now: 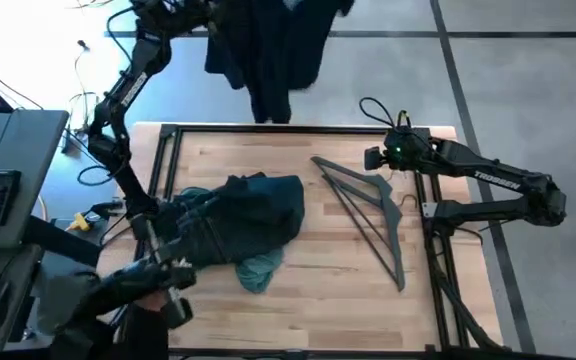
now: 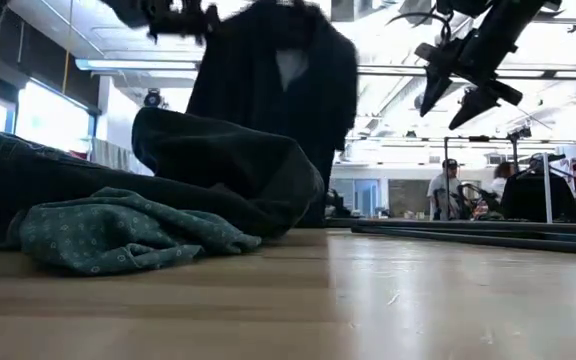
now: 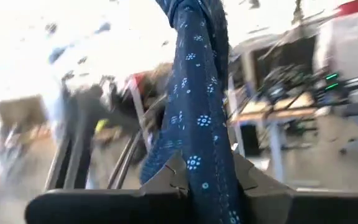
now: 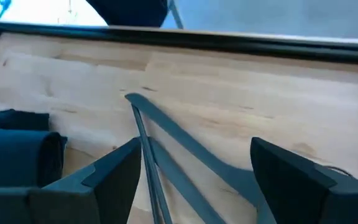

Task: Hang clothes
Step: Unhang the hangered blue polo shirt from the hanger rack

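Here, a wooden table [image 1: 368, 300] with a dark metal frame is seen from above, with one dark robot arm at each side. The left arm is stretched up past the far left corner of the table, and its left gripper [image 3: 207, 177] is closed on a navy dotted shirt [image 3: 197, 118], whose cloth is pinched between the two dark fingers [image 3: 166, 177] in the left wrist view. From above, this shirt [image 1: 263, 50] is seen hanging beyond the far edge of the table, clear of the wood.

A large black garment [image 1: 243, 220] is heaped on the left half of the table. A teal shirt [image 1: 260, 268] with a fine pattern is tucked partly under its near edge and touches it. In the low view the teal shirt [image 2: 118, 232] lies crumpled on the wood in front of the black heap [image 2: 218, 165].

A thin grey hanger [image 1: 368, 215] lies flat on the right half of the table, well apart from the heap, its hook pointing right.

The right gripper [image 4: 194, 168] is held above the far right part of the table, over the hanger [image 4: 185, 149]. Its fingers [image 4: 291, 177] are spread wide and nothing is held between them. People are seen far off in the room behind the table.
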Controlling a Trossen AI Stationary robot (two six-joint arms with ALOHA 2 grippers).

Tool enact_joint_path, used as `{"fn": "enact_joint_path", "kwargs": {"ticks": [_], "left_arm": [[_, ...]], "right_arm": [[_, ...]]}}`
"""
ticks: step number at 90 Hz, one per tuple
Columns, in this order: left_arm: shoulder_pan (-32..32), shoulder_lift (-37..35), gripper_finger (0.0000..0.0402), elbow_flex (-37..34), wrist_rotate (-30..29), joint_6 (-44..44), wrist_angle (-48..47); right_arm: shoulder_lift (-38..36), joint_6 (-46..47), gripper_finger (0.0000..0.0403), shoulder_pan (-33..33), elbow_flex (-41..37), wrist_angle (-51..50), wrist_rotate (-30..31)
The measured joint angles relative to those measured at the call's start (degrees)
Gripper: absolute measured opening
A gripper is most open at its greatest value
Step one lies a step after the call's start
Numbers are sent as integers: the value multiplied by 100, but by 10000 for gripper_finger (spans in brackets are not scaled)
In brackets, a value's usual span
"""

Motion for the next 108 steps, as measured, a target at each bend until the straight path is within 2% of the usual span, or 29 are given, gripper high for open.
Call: {"fn": "enact_joint_path", "kwargs": {"ticks": [11,23,39,47,61,76,91,108], "left_arm": [[-53,-252,10,17,134,-15,-182],[-156,-596,10,12,111,22,-761],[-471,-980,10,19,-30,706,-2397],[-779,-1069,10,6,-249,754,-3139],[-1429,-1214,10,6,-415,688,-4022],[-2372,-1246,10,6,-782,316,-4666],[-3311,-1245,10,6,-1358,-125,-4890],[-4298,-1246,10,6,-2062,-621,-4795]], "right_arm": [[0,-376,277,4,0,238,-49],[-11,-1254,276,4,139,1093,-562],[-15,-2476,263,4,1115,1915,-1209],[-4,-3093,258,4,1776,2085,-1422],[59,-4060,257,-31,2753,1916,-1422],[170,-4645,256,-194,3657,1214,-1598],[325,-4975,256,-352,4159,590,-2111],[448,-4824,256,-430,4183,492,-3235]]}}
